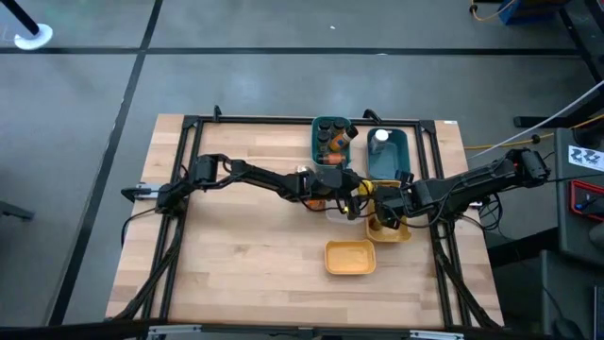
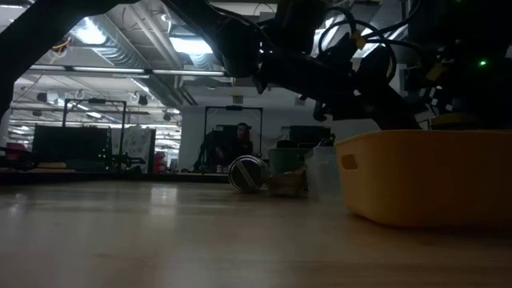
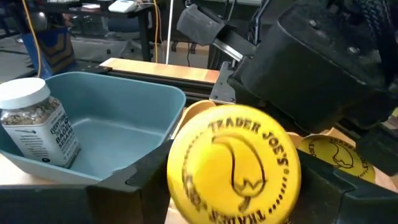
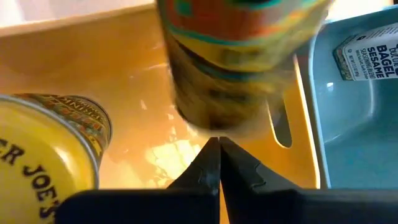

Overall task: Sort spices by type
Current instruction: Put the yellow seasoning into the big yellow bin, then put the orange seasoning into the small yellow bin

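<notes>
1. Two grippers meet over the yellow bin (image 1: 389,229).
2. Left gripper (image 3: 233,205) pinches a yellow-lidded jar (image 3: 234,165) beside that bin.
3. Right gripper (image 4: 219,163), fingers pressed together, hangs above it.
4. Another jar (image 4: 43,149) stands inside.

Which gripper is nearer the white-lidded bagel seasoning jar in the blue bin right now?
Left. The left gripper sits just beside the blue bin holding the bagel seasoning jar; the right gripper is farther, over the yellow bin.

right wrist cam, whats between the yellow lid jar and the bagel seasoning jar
In the right wrist view: a blurred orange-labelled jar, then the yellow bin's slotted wall and the blue bin's edge.
</notes>
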`<control>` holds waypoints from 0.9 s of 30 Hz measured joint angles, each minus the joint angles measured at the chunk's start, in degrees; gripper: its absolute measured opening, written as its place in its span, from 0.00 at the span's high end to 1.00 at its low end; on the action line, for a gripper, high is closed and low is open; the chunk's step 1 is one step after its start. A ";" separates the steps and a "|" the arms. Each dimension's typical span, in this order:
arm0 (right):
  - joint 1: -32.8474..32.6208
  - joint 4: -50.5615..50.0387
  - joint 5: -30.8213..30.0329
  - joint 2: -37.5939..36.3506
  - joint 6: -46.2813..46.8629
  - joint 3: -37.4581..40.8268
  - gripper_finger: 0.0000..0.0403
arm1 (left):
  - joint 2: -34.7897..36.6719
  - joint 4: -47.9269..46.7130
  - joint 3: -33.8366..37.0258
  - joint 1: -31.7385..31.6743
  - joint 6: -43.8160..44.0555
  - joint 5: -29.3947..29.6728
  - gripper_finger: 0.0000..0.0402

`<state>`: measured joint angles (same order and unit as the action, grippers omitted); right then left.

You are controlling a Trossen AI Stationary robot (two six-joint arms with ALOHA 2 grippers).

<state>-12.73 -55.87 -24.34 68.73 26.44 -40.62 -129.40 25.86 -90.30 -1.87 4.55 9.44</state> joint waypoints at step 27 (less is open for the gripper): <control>0.00 -6.70 2.95 0.00 1.04 -1.54 0.99 | 4.99 -8.03 0.08 0.04 0.20 0.03 0.36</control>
<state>-12.73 -62.56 -21.39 68.73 27.47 -42.16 -124.41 17.83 -90.23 -1.83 4.74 9.47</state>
